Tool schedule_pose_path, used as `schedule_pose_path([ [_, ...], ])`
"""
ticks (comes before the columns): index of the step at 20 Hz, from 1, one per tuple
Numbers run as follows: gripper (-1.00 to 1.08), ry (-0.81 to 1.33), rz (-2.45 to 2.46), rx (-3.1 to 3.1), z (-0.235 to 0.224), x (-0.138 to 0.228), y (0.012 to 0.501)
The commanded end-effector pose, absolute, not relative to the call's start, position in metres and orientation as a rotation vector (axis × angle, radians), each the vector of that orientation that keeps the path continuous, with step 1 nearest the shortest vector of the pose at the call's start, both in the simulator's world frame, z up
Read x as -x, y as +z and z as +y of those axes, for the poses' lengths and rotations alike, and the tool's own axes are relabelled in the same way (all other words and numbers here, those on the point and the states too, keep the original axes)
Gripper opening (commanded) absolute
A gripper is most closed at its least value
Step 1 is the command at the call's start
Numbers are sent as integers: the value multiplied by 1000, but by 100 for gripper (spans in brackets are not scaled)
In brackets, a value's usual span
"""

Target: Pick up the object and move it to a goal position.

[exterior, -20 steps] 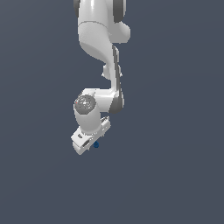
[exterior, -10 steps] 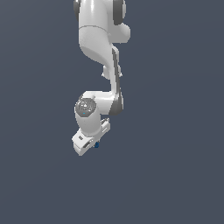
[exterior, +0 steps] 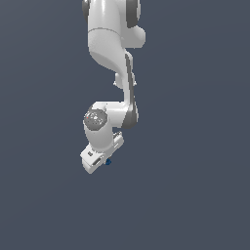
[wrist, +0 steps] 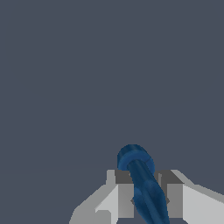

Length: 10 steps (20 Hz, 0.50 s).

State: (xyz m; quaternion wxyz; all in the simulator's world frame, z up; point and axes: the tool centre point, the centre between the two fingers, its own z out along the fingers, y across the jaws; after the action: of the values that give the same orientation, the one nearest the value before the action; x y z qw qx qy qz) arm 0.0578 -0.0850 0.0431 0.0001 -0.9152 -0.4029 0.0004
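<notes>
- The gripper (wrist: 143, 192) was clamped on the object (wrist: 142, 183), fingers (wrist: 124, 192) pressed against it from both sides with basically no gap left over.
- Up close, the object was a dark blue rod-ish thing with a rounded, knobby end sticking out past the fingertips. Glossy, a bit lighter blue along the edges.
- Its other end ran out of the wrist view, so I couldn't tell how long it really was.
- In the exterior view the object (exterior: 108, 162) was just a tiny blue speck poking out beside the gripper (exterior: 100, 160), mostly hidden by the white hand.
- The fingers themselves were hard to make out from that angle.
- The arm (exterior: 110, 58) hung down from the top edge, its base partly hidden behind the forearm.
- Everything around was plain dark grey.
</notes>
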Motion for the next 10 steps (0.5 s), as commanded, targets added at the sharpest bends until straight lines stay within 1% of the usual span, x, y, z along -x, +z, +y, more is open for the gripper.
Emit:
schedule_pose_path([
  [1,-100,0,-1267,2875,-81,-58,46],
  [6,-100,0,-1267,2875,-63,-54,61],
  [10,-100,1,-1267,2875,-37,-50,83],
])
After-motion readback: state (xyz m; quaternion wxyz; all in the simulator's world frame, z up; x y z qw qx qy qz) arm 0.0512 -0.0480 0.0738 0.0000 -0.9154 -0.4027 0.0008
